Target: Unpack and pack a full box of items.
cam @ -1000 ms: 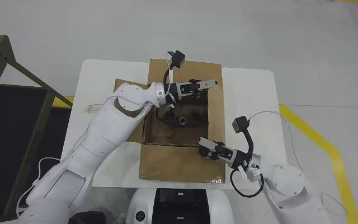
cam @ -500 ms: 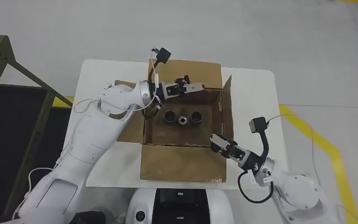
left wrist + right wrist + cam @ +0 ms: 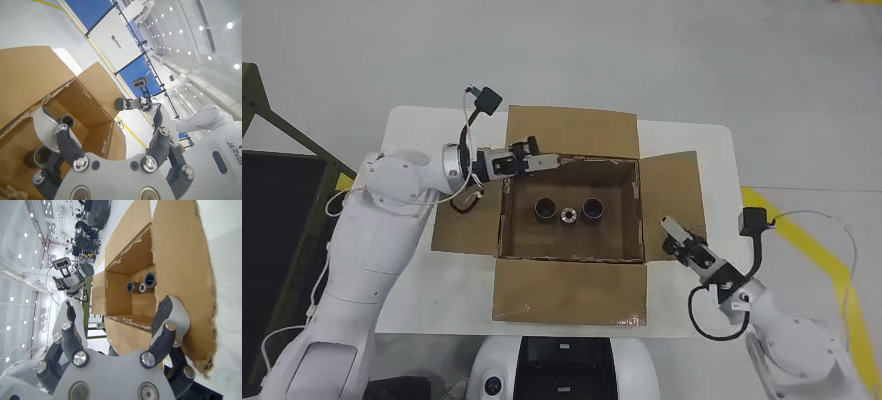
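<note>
The cardboard box stands open on the white table, all its flaps folded outward. Inside stand two dark cylinders with a small metal ring between them. My left gripper hovers open and empty over the box's far left corner; its wrist view looks past its fingers down at the cylinders. My right gripper is open and empty above the near end of the right flap, which lies beside one fingertip in its wrist view.
The table shows bare strips to the left and right of the box. The near flap reaches almost to the table's front edge. A green frame stands off the table at the far left.
The right flap went from closed over the box, through upright, to lying flat outward. My left gripper drew back leftward along the far rim. My right gripper moved right, off the box opening.
</note>
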